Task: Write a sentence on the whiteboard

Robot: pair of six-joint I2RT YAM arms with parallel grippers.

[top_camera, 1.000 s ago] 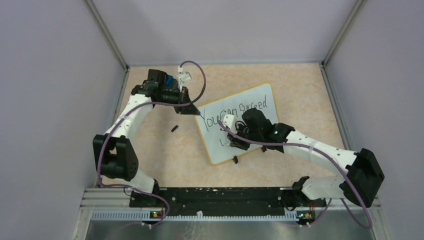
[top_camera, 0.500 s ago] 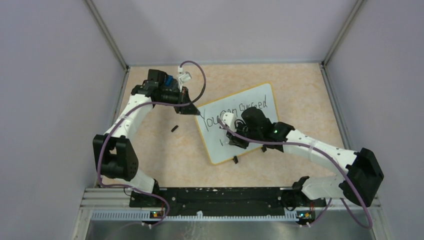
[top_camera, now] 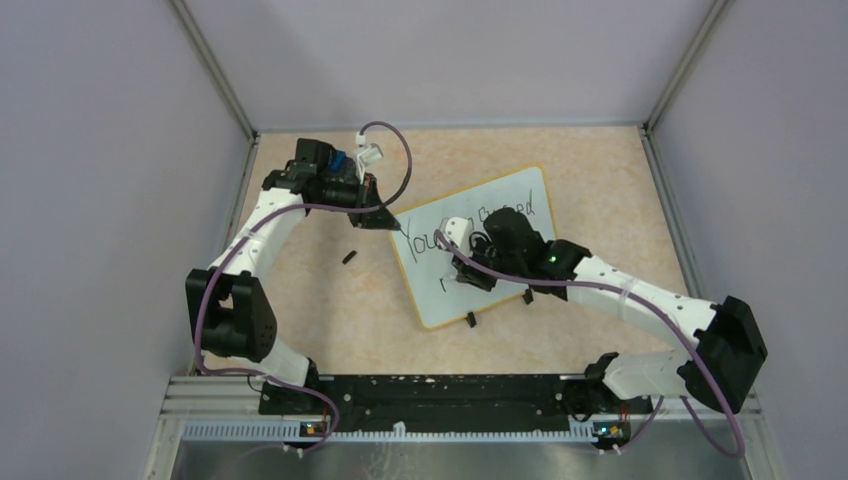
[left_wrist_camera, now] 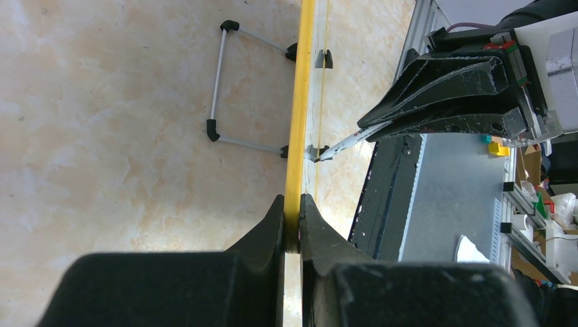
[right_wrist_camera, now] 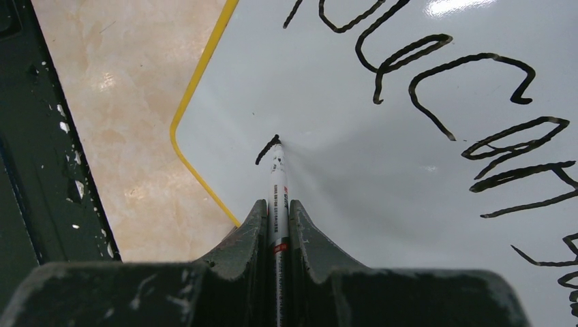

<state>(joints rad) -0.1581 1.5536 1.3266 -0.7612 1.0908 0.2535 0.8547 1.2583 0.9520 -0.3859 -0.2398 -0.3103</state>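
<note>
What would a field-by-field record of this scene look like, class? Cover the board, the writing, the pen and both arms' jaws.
Whiteboard: white, yellow rim, on the tan tabletop
Sentence: black handwriting, "You" legible, rest partly behind the right arm
Marker: tip on the board at a short stroke below the first line
Right jaws: shut on the marker
Left jaws: shut on the whiteboard's yellow rim

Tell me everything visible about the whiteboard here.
The whiteboard is a glossy white rectangle with a yellow rim, rounded corners, black clip feet and a wire stand behind. It sits angled on the beige table. Black lettering crosses it. The left gripper clamps its rim; the right gripper holds a marker against it.
</note>
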